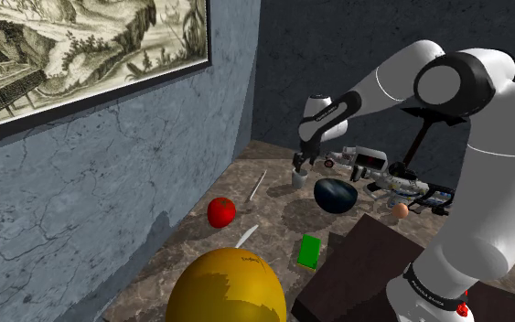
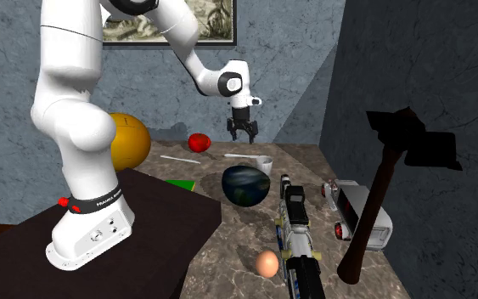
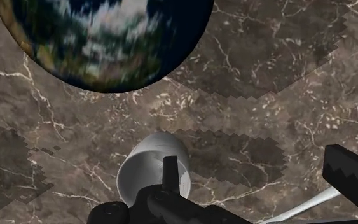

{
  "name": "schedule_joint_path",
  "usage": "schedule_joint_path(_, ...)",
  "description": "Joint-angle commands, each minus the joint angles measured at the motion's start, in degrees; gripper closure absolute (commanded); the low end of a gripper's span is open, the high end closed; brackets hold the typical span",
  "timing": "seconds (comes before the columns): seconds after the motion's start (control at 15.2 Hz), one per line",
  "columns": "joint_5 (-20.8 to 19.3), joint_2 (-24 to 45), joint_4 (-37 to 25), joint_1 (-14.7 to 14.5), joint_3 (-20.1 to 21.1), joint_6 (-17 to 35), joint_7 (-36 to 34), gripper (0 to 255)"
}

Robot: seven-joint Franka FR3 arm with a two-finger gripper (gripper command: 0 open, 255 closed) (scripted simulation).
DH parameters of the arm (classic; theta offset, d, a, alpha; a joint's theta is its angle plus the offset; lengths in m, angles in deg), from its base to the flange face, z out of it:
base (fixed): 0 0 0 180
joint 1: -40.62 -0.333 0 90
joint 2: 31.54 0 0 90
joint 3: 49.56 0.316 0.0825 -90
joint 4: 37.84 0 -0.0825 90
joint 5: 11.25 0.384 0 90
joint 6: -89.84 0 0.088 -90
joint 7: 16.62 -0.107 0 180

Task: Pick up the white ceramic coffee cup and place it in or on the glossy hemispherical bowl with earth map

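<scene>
Though the gripper (image 2: 244,134) partly hides it in the wrist view, the white cup (image 3: 153,167) reads as a smooth, plain cylinder near the walled corner of the veined marble counter (image 3: 285,95). It sits near the glossy earth-map bowl (image 3: 107,38), itself cut off there. Fingers spread, the gripper hangs above the cup, empty.

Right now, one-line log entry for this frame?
stage pre-grasp | gripper open, above white cup | cup on marble surface, unheld | earth-map bowl beside cup
</scene>
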Motion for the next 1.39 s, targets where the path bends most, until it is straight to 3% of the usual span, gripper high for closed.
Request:
schedule_joint_path(0.0, 0.84, 4.73, -3.61, 0.95, 0.27, 1.24, 1.29, 0)
schedule_joint_path(0.46, 2.31, 19.84, -17.16, 3.79, 1.55, 3.21, 3.57, 0)
schedule_joint_path(1.32, 2.95, 24.87, -18.96, 4.78, 2.27, 6.47, 3.98, 0)
